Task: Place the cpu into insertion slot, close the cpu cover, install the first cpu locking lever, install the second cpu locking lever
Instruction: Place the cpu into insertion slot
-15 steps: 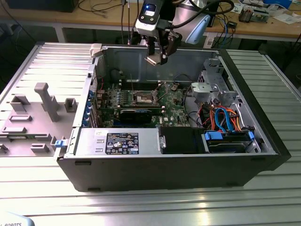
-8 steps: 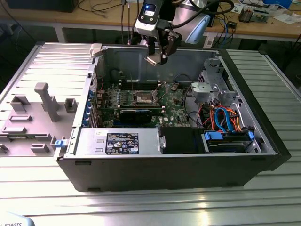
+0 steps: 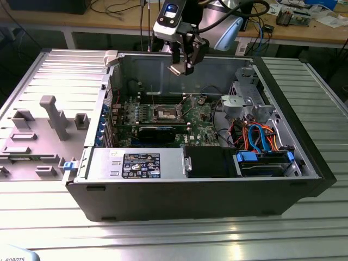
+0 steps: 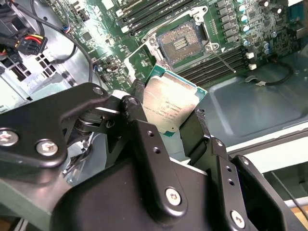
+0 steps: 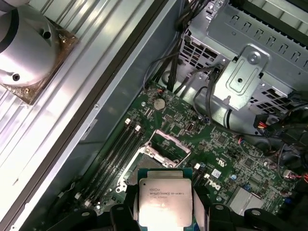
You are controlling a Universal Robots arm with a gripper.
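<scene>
Silvery cpu (image 4: 171,106), pinched by its edges in the gripper (image 4: 168,122), hangs well above the open slot (image 4: 180,41) in the board (image 4: 103,57); the edge grip probably keeps its contact face clear.

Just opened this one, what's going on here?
A robot arm's gripper holds the cpu by its edges, in the air above the open computer case. Below it, on the green motherboard, the insertion slot lies uncovered and empty, with its contacts showing. The cpu has not yet been set in, but it has already been picked up.
</scene>
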